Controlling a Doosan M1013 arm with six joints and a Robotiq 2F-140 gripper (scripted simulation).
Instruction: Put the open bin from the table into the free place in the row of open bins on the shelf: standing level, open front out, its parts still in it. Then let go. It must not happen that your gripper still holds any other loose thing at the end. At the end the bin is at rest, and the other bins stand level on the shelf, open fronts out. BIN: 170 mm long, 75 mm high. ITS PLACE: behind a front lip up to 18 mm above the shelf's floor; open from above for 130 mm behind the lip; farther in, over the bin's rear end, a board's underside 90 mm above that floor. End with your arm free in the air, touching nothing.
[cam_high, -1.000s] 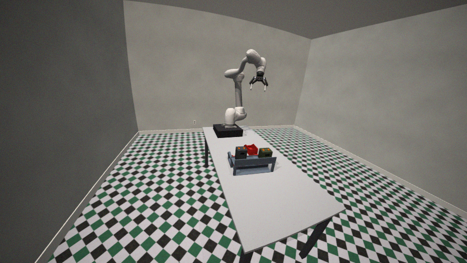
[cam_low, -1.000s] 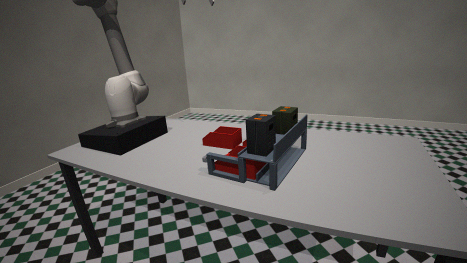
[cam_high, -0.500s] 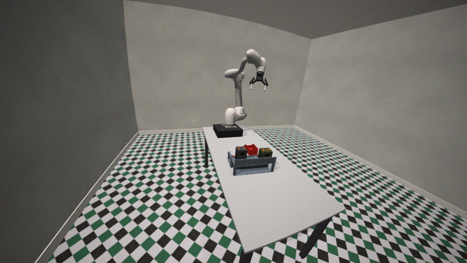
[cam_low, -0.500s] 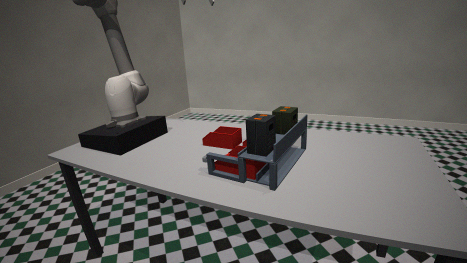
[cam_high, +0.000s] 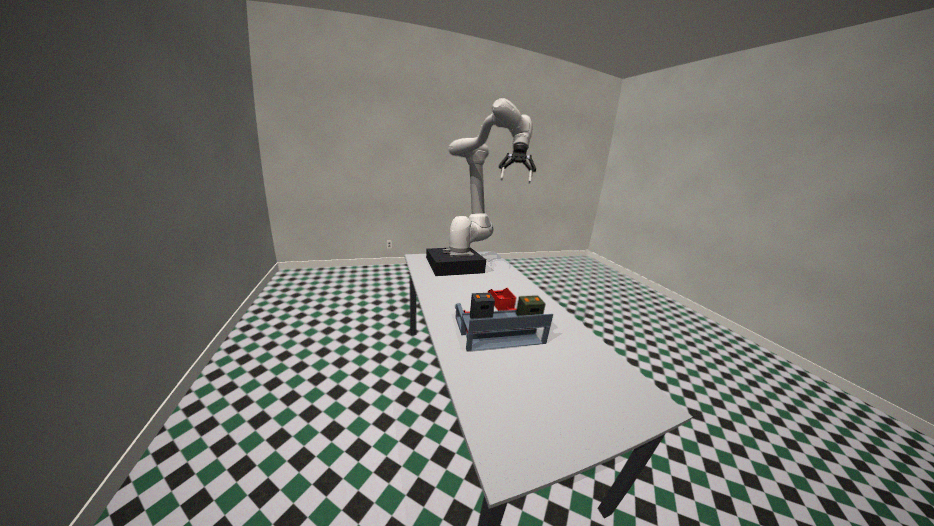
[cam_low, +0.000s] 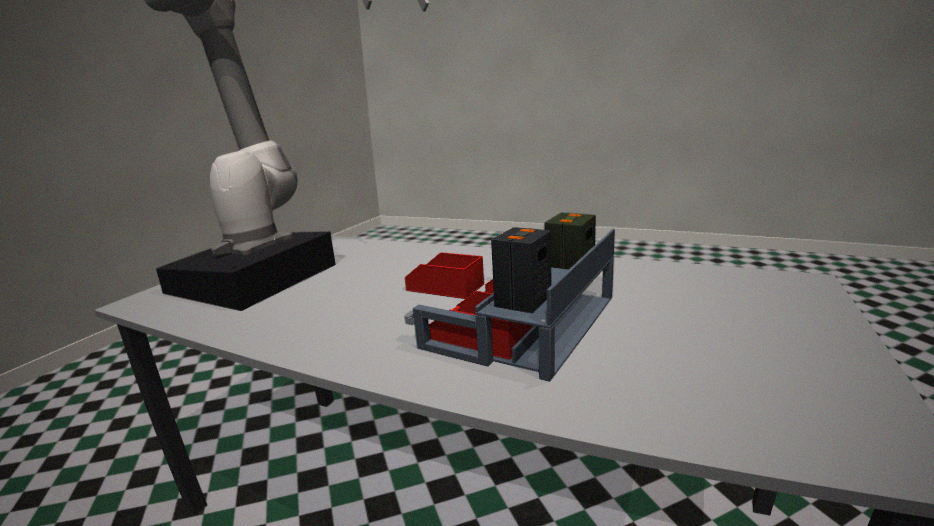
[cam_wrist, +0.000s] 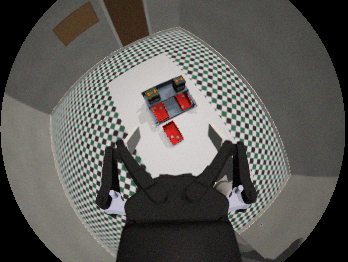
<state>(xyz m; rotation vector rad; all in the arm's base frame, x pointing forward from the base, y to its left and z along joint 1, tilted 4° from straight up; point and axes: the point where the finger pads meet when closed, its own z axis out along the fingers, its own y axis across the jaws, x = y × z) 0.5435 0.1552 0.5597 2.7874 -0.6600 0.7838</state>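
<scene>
The red open bin (cam_high: 501, 298) (cam_low: 444, 274) (cam_wrist: 173, 131) stands level on the white table (cam_high: 555, 392) (cam_low: 686, 339), between the robot's base and the grey shelf (cam_high: 509, 323) (cam_low: 578, 274). Red bins (cam_low: 457, 334) (cam_wrist: 160, 113) stand in the shelf's low row, open fronts toward the robot. My gripper (cam_high: 517, 175) (cam_low: 395, 3) (cam_wrist: 174, 130) is open and empty. It hangs high above the table, well above the bin, pointing down. In the wrist view the bin shows small between the fingers, far below.
A black box (cam_high: 482, 304) (cam_low: 520, 267) and an olive box (cam_high: 530, 305) (cam_low: 570, 238) stand on the shelf's upper board. The robot's black base (cam_high: 455, 261) (cam_low: 248, 267) sits at the table's far end.
</scene>
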